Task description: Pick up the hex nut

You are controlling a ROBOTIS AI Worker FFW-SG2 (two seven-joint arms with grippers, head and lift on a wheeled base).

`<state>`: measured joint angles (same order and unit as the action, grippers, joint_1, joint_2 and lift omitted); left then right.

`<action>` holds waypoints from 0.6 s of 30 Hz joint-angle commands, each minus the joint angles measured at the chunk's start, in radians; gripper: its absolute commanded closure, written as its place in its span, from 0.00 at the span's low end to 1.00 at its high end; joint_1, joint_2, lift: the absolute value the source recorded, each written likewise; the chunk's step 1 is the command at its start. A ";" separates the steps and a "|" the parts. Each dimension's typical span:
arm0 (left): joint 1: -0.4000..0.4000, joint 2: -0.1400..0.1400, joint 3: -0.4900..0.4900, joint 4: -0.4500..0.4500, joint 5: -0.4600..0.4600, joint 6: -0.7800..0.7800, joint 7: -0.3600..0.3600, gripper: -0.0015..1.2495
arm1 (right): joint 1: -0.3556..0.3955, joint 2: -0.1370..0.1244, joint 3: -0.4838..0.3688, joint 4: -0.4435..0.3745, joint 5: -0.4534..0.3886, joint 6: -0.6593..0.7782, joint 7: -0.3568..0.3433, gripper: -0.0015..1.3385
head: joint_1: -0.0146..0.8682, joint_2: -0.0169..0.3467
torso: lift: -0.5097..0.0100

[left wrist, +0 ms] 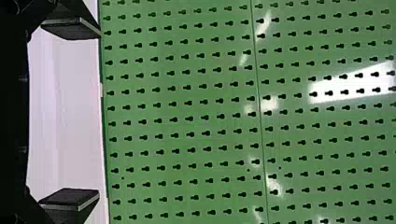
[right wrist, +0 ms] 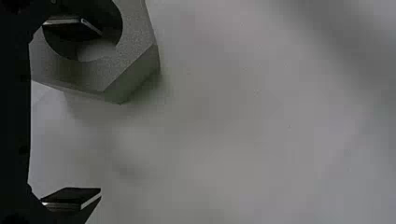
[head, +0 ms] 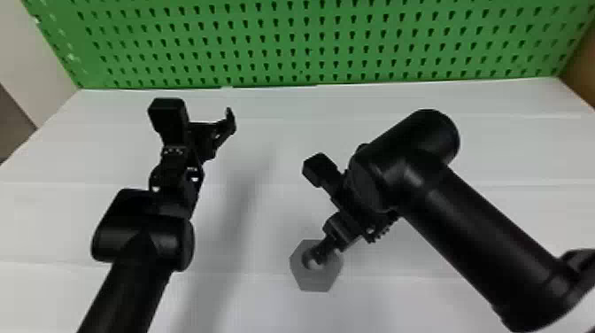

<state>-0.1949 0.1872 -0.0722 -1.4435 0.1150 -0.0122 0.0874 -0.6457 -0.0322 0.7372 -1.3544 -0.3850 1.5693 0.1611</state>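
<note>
Big shapes first on my feed: the right arm [head: 465, 230], smooth black tubes with rounded joints, angling in from the right, and the left arm [head: 128, 292], same dark finish, coming in from the near left. Then comes the hex nut [head: 315, 281]: matte grey, faintly grainy across its upper face, six flat sides, crisp corners, round hole [head: 310, 264] through the middle. Smaller again, my right pincer's fingers [right wrist: 70, 200], flat and black with slanted, straight-edged ends.

And here's the business end! The right pincer [head: 338, 232] is spread wide over the nut, gripping nothing. One finger is at the hole, its tip within the ring as I look down; how deep it goes, I can't tell. The other finger is outside the nut, well apart from it. The nut lies flat, hole upward, on the near part of the table, a little right of the middle. Over to the left and farther off, the left pincer [head: 210, 133] hangs wide open and unladen.

Under it all, a broad white table [head: 509, 164] with faint straight lines, a long soft shadow [head: 241, 199] between the arms. Across the far side, a green metal-looking pegboard [head: 310, 44], rows of dark keyhole slots; a pale wall [head: 48, 57] at far left, a brown panel [head: 580, 57] at far right
</note>
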 commanded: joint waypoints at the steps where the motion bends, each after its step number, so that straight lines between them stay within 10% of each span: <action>1: 0.000 0.000 0.000 0.000 0.000 0.000 0.000 0.07 | 0.001 0.000 -0.001 0.006 0.000 0.003 0.000 0.15 | 0.91 0.46 | 0.81; 7: 0.000 0.000 0.000 0.000 0.002 0.000 0.000 0.07 | 0.003 0.005 -0.013 0.017 0.005 0.003 0.000 0.81 | 0.91 0.46 | 0.81; 18: 0.000 0.000 0.005 0.000 0.002 -0.005 0.000 0.07 | 0.003 0.005 -0.010 0.017 0.005 0.003 0.000 0.82 | 0.91 0.46 | 0.81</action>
<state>-0.1949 0.1876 -0.0698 -1.4435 0.1165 -0.0145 0.0874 -0.6427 -0.0285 0.7256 -1.3378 -0.3804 1.5693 0.1612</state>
